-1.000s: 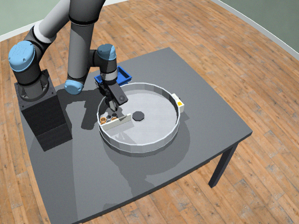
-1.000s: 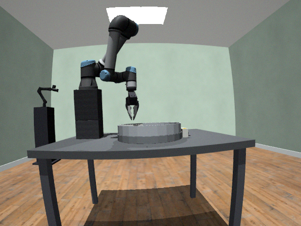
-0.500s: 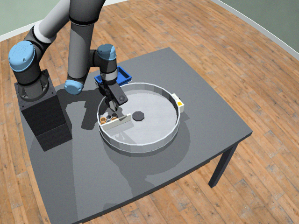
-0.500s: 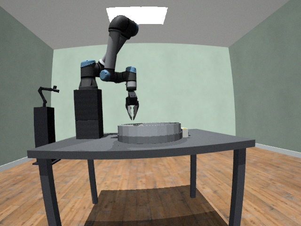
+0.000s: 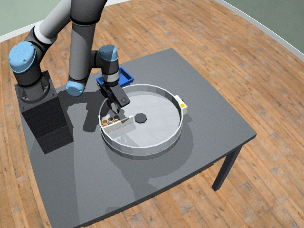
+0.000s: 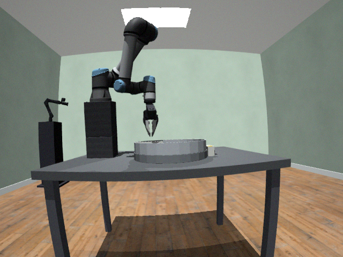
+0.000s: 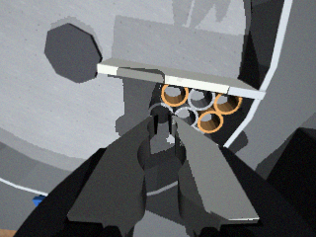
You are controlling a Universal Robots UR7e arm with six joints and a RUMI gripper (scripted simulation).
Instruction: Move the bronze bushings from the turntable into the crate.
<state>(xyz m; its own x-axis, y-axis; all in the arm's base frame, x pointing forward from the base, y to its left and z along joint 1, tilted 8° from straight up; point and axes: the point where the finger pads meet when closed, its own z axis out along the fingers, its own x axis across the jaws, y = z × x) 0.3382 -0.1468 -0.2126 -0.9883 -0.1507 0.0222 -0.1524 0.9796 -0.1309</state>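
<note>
In the top view, you have a round, walled grey turntable (image 5: 147, 150) (image 6: 170, 150) (image 7: 30, 99) at the centre of a dark grey surface (image 5: 159, 171) (image 6: 235, 161). Inside it, a pale divider (image 5: 118, 125) (image 7: 197, 83) runs from the left wall towards a dark hub (image 5: 140, 118) (image 7: 73, 52). Your bushings stand upright, clustered beside that divider, left of centre in the top view. The wrist view shows you three bronze bushings (image 5: 104, 119) (image 7: 210, 132) and three steel bushings (image 5: 116, 115) (image 7: 189, 98), right of centre, bunched closely; the leftmost steel one is partly covered by the fingertips. Above the cluster hangs your pincer (image 5: 117, 112) (image 6: 151, 135) (image 7: 163, 116), pointing down, its tips nearly pressed together around nothing. Behind the turntable, in the upper middle of the top view, sits the blue crate (image 5: 128, 82) (image 7: 39, 200). You see part of its bare blue floor; the arm (image 5: 82, 46) (image 6: 128, 55) hides the rest.

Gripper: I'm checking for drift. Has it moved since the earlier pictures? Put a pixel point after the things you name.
No visible move: in the exterior view, the gripper (image 5: 117, 113) (image 6: 151, 136) (image 7: 163, 116) hangs in the same place above the rim of the turntable (image 5: 145, 146) (image 6: 170, 150).
</note>
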